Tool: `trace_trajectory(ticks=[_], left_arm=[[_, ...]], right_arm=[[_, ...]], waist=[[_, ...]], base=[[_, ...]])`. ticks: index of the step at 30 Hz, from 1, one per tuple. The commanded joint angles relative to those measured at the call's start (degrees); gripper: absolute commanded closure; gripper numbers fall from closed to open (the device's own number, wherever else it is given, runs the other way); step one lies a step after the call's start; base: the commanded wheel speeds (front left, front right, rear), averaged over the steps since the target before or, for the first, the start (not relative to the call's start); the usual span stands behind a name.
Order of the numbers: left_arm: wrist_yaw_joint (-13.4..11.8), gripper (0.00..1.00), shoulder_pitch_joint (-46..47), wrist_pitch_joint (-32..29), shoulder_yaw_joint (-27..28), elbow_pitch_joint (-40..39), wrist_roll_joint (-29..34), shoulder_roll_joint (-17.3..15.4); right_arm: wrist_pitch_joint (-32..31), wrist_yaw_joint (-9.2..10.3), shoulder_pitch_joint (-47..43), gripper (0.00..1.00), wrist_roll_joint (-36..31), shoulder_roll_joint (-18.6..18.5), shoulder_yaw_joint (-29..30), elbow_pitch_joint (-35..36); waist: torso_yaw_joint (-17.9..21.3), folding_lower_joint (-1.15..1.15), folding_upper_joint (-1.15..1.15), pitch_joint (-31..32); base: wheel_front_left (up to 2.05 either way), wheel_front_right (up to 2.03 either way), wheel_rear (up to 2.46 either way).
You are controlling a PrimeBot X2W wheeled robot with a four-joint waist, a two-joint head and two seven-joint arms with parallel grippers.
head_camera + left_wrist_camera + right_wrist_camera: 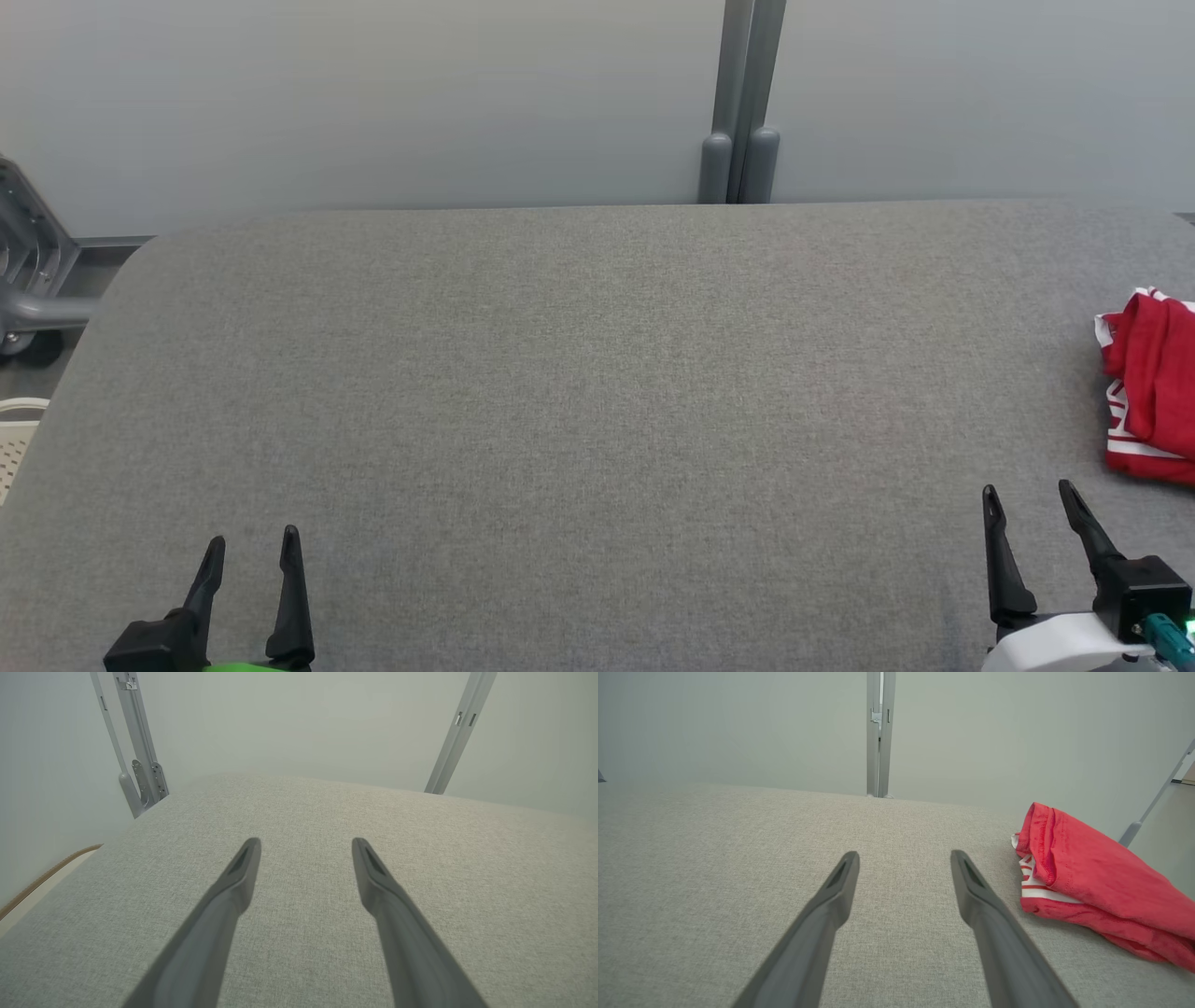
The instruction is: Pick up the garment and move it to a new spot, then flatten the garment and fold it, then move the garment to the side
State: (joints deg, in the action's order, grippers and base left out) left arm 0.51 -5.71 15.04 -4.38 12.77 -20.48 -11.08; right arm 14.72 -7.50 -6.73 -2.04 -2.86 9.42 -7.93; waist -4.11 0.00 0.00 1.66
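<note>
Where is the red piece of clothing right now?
The red garment lies on the grey table at the far right edge of the head view, just ahead and to the right of the right gripper, apart from it.

No readable text, label, brand or number anywhere.

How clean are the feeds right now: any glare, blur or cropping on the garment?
Head view: flat, even light, no glare, barely any shadow; the red garment is cropped by the right edge. Right wrist view: most of it shows, sharp, with the stitching readable. Left wrist view: the far edge of the grey table bows from the wide-angle lens, and the wall behind looks hazy.
</note>
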Motion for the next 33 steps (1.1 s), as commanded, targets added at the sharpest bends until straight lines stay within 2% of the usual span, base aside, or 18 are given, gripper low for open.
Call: trace_trajectory(ticks=[1,2,3,8,33], left_arm=[[0.3,0.0,0.7,0.1,0.2,0.2,0.6,0.2],[0.5,0.0,0.8,0.1,0.1,0.3,0.7,0.3],[0.4,1.0,0.2,0.0,0.0,0.3,0.5,0.2],[0.4,1.0,-0.5,-0.5,-0.4,2.6,-0.1,1.2],[2.5,1.0,4.0,-3.9,-0.7,2.3,-23.1,3.4]], right_arm=[[0.3,0.02,-0.2,0.0,0.7,-0.1,0.2,0.1],[0.3,0.02,-0.2,0.0,0.8,-0.1,0.3,0.0],[0.0,0.0,0.0,1.0,0.7,0.0,0.2,0.0],[-0.5,0.0,0.2,1.0,1.5,0.7,0.3,-2.7],[-10.3,0.0,4.4,1.0,30.2,0.4,3.4,-3.8]], waist=[[0.0,0.0,0.0,-0.1],[0.0,0.0,0.0,-0.1],[0.0,0.0,0.0,-0.1],[0.1,0.0,0.0,-0.1],[0.9,0.0,0.0,-0.4]], base=[[0.0,0.0,0.0],[0.0,0.0,0.0],[0.0,0.0,0.0],[0.0,0.0,0.0],[0.0,0.0,0.0]])
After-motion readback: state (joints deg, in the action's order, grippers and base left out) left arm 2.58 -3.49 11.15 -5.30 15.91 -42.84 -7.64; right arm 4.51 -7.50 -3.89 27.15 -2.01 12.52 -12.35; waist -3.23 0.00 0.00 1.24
